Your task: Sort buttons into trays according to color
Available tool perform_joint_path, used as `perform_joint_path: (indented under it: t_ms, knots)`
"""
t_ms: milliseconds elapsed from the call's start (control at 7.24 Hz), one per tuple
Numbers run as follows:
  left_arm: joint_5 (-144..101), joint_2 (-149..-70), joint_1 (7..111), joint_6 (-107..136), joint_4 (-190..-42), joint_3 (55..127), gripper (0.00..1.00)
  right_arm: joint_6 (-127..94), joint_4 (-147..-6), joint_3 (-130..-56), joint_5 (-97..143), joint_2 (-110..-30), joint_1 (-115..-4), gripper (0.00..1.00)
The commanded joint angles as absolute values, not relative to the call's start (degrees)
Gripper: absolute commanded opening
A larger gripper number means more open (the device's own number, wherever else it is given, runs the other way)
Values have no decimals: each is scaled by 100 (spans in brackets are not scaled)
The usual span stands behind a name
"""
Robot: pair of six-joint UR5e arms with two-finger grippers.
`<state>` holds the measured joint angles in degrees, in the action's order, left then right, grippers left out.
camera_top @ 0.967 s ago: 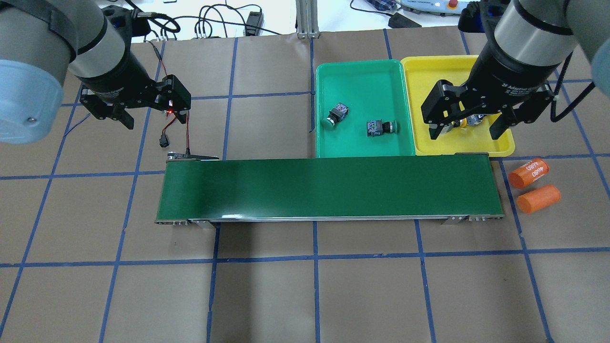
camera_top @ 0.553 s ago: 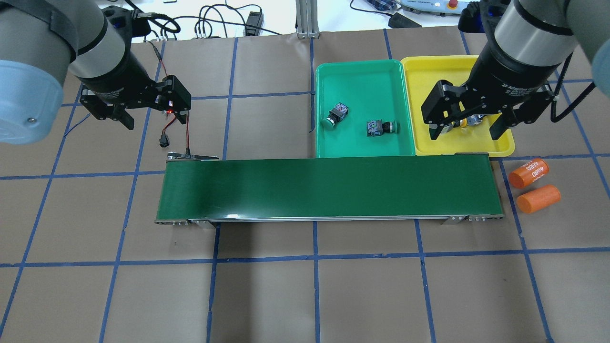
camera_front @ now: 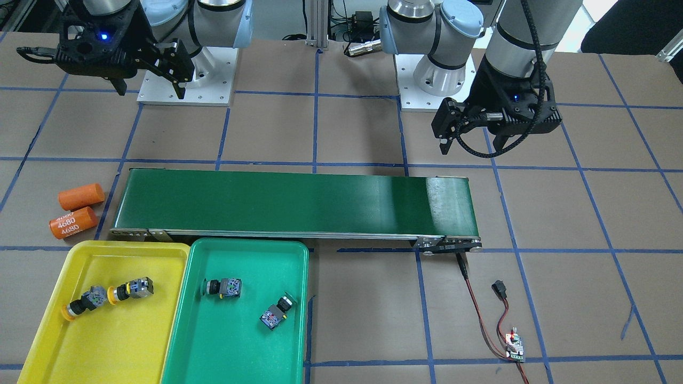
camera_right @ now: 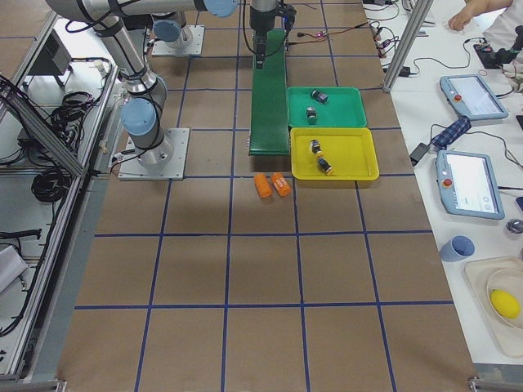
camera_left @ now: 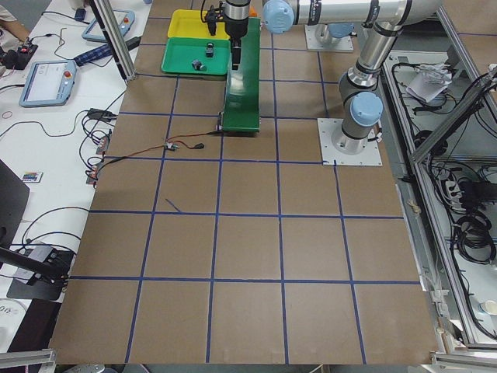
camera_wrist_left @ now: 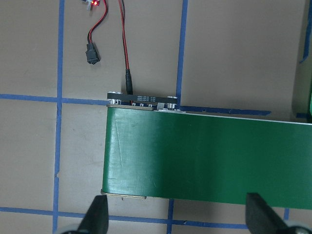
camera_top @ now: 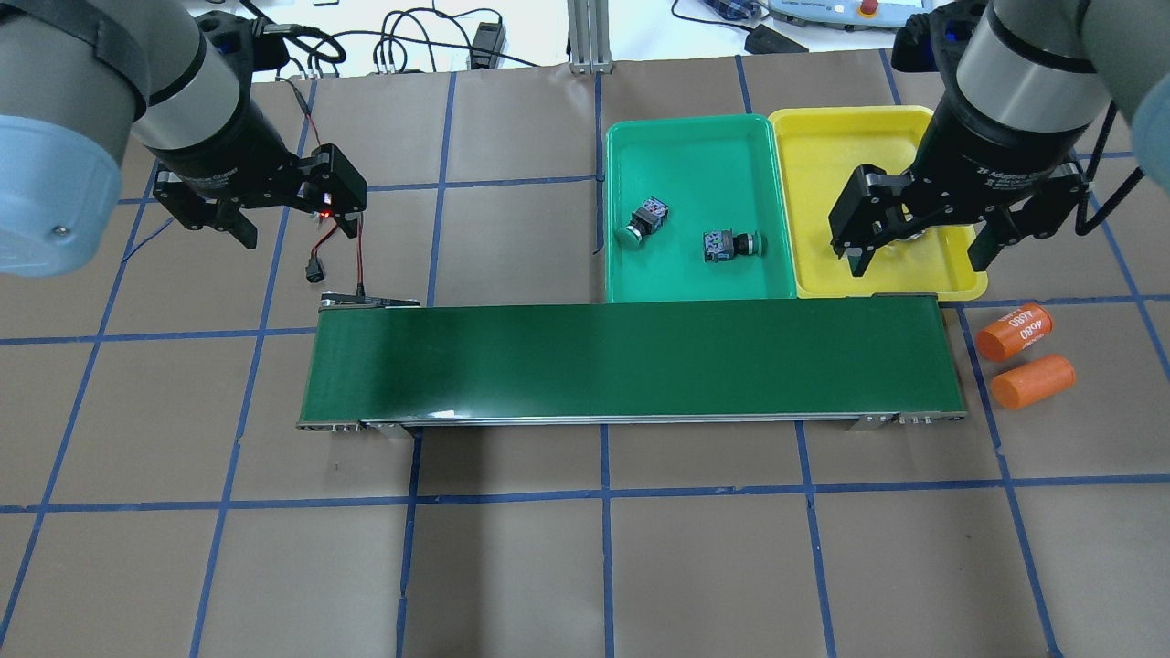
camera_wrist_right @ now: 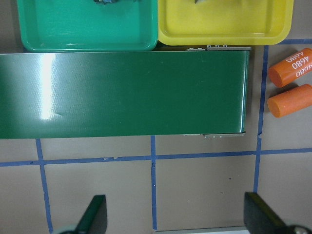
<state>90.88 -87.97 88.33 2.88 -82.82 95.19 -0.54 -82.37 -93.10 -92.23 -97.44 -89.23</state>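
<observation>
**Button sorting: all four switches lying in matching trays**

The yellow tray (camera_front: 122,341) and the green tray (camera_front: 235,346) are sitting side by side on the table (camera_front: 363,133), long edges touching. Their short edges are butting the operators' edge of the conveyor belt (camera_front: 288,202) at its right end. Both are shallow, glossy moulded plastic with rounded corners and a raised rim.

The two yellow-capped buttons (camera_front: 82,305) are lying on their sides in the yellow tray. They are end to end and just beside each other, one near its middle and the other near its outer long edge. The two green-capped buttons (camera_front: 223,287) are lying apart in the green tray, one near the edge shared with the yellow tray, the other near the opposite long edge. Each has a blocky black-and-grey body and a round mushroom cap.

The belt, smooth and faintly shiny, is carrying nothing. Two matte orange cylinders (camera_front: 73,222) are resting on the brown paper off its right end.

The left gripper (camera_top: 297,227) and the right gripper (camera_top: 919,260) are hanging well above the table. Both are released, jaws wide apart and nothing between them.

Judged from this layout, the sorting is looking complete, with no button waiting to be placed.
</observation>
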Motion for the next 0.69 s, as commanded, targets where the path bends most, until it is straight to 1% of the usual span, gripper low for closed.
perform_joint_path:
  t_ms: [0,553]
  knots:
    - [9097,-8798,8833,281,-8279,9519,100,-53,-8235,-9316,-9237,-9756,-8921,100]
    - [9088,-8798,8833,281,-8271,9519,100,-44,-8227,-9316,-9228,-9826,-8930,100]
